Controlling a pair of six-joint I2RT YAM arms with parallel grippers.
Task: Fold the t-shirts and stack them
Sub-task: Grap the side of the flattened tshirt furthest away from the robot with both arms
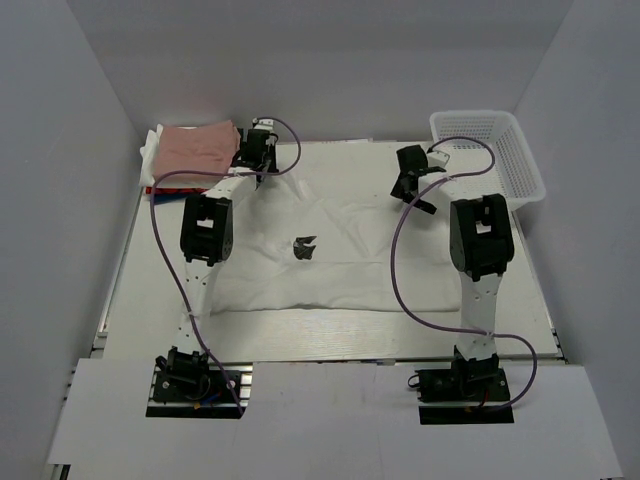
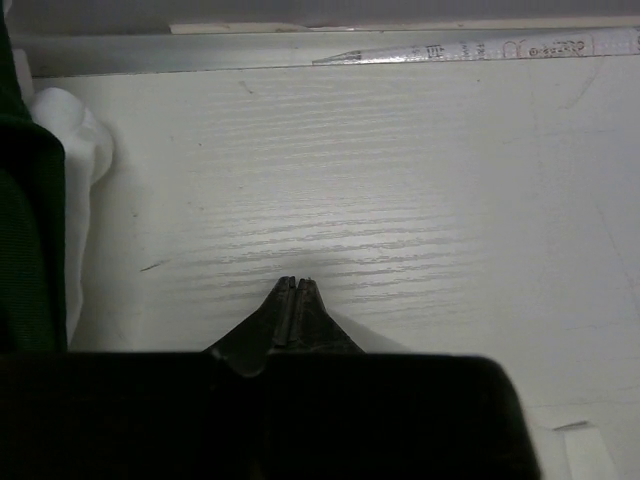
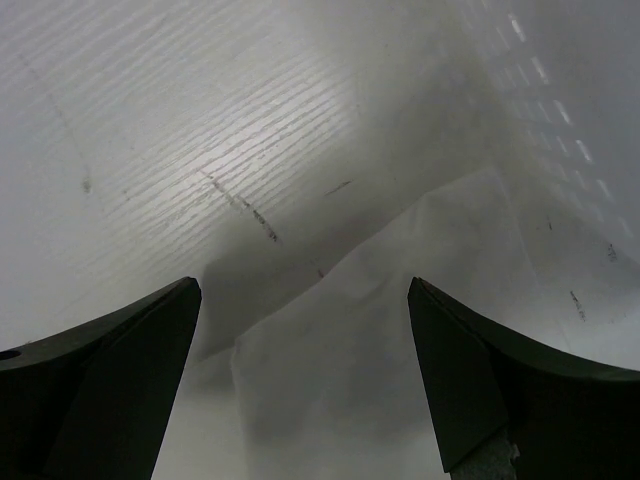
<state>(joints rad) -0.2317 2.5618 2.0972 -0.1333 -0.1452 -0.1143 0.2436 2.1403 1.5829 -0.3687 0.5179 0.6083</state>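
My left gripper is pinched shut on the far left corner of the white shirt. It hangs over bare, streaky white wood near the far left corner of the tabletop. Close by, a soft pink shirt lies folded square on a small pile. The big white shirt with its little black print is spread out, wrinkly, in the middle. My right gripper is wide open and empty, above that shirt's floppy far right corner. A holey white plastic basket sits at the far right corner.
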